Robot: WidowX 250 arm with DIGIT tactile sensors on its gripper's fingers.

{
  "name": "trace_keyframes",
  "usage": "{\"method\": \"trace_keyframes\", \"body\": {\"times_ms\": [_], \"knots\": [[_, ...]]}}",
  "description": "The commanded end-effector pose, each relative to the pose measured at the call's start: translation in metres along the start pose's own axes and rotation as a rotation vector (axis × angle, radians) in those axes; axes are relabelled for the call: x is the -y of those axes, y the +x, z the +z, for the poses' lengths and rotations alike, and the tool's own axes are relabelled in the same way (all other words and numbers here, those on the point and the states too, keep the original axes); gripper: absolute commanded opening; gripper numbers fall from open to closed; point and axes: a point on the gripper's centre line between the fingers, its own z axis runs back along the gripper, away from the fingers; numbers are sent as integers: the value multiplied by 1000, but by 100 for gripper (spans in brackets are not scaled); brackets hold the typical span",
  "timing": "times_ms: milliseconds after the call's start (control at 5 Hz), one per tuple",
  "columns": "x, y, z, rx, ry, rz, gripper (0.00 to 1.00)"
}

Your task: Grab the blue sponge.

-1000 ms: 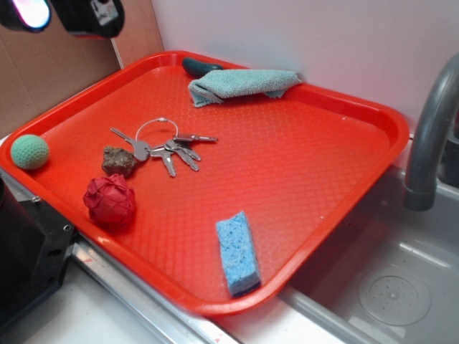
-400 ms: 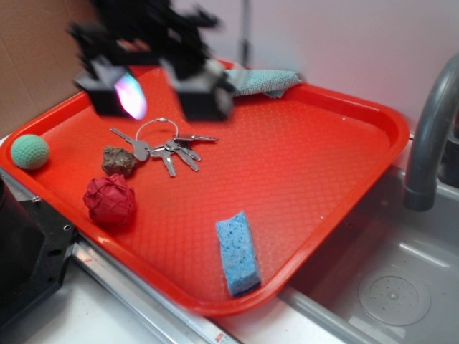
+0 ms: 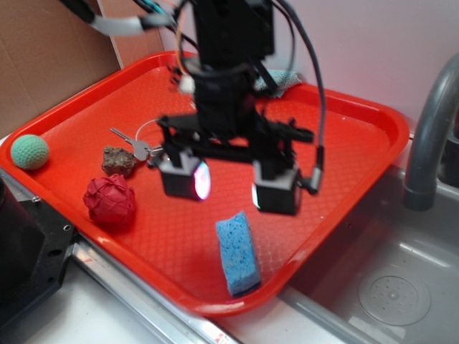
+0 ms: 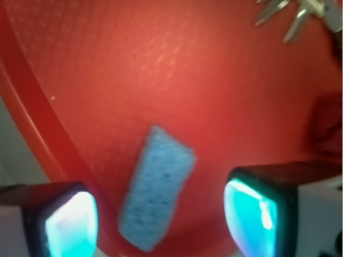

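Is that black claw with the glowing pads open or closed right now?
Open. The gripper holds its two pads wide apart above the red plastic tray, nothing between them; the light-blue foam sponge lies untouched below.

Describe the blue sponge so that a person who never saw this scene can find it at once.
Look at the red plastic tray beside the sink, then at its near edge. The small light-blue rectangular foam sponge lies flat there, below the open end effector. It is the only speckled, porous block; the teal folded cloth lies at the far edge.
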Motion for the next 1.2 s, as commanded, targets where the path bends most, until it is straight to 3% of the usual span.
{"method": "trace_keyframes", "body": {"times_ms": [0, 200, 400, 600, 800, 1000], "knots": [[7, -2, -24, -19, -23, 9, 100], [3, -1, -35, -21, -57, -2, 100], [-10, 3, -50, -37, -131, -29, 93], [-25, 8, -56, -34, -172, -72, 28], [-39, 9, -61, -36, -118, -96, 17], [-35, 16, -57, -14, -20, -200, 0]]}}
